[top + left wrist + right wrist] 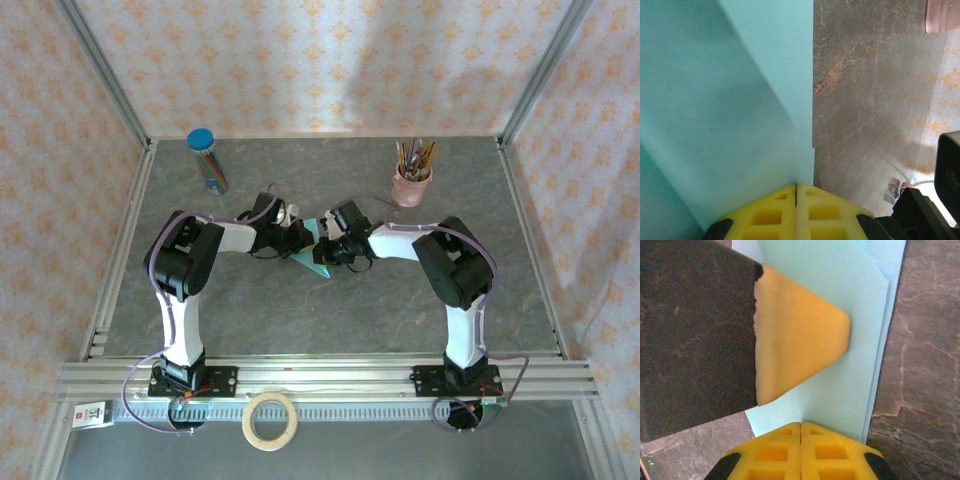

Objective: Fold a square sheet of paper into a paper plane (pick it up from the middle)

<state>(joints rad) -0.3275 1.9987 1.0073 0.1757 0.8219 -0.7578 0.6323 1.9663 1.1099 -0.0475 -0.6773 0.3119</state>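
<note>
Overhead, the partly folded turquoise paper [311, 263] lies mid-bench [400, 300], its point aimed at 5 o'clock. The left claw [296, 236] meets it from 10 o'clock, the right claw [328, 248] from 2 o'clock. At the left wrist, the left claw is closed, tips together at the paper's 6 o'clock edge. At the right wrist, the right claw is likewise closed against the paper, with the left claw's finger [800, 340] pressing from 9 o'clock. Whether either nips the sheet, I cannot tell.
</note>
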